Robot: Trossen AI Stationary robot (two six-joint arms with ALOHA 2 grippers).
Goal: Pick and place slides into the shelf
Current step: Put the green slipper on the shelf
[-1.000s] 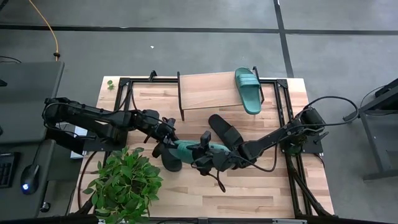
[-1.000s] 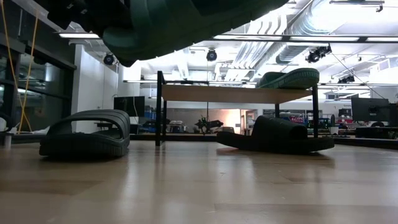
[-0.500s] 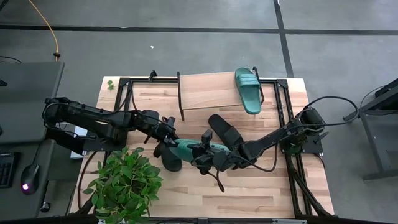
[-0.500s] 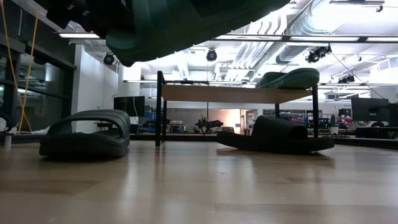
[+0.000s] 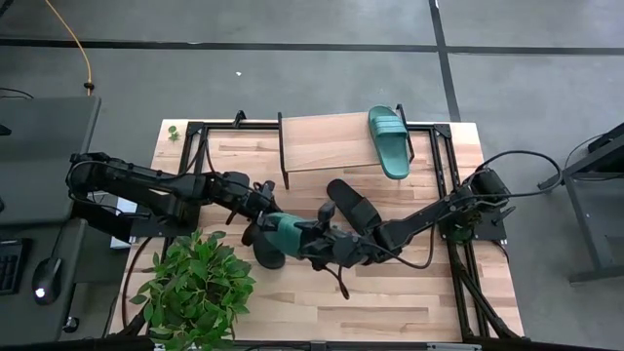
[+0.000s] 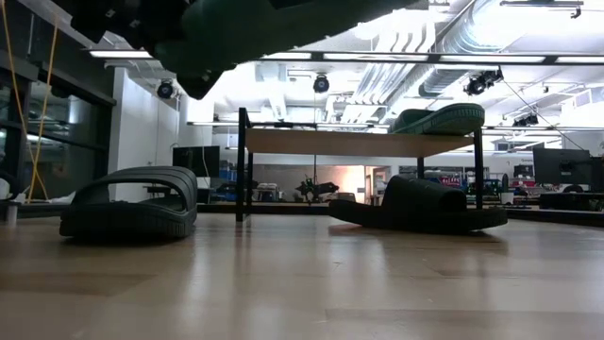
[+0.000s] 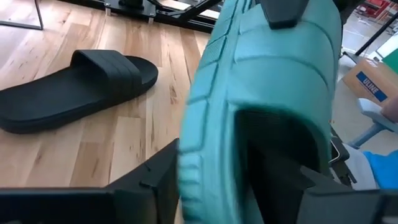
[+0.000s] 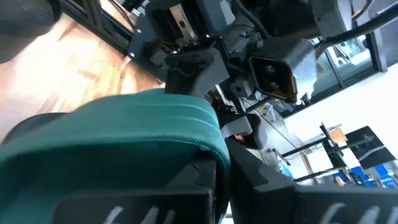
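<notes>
We see a ribbed teal-green rubber slide (image 5: 285, 234) held above the butcher-block table (image 5: 409, 292), the right gripper (image 5: 314, 241) pinching it tight while the left gripper (image 5: 261, 207) stands parted beside its end, with black slides (image 5: 265, 249) (image 5: 354, 207) flanking, another teal slide (image 5: 390, 141) on the wood-topped shelf (image 5: 322, 141), and a leafy plant (image 5: 195, 288) nearby.

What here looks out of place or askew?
The teal slide on the shelf overhangs its front edge. Another teal slide hangs in the air between the left pincer and the right pincer, while two black slides lie on the table.
</notes>
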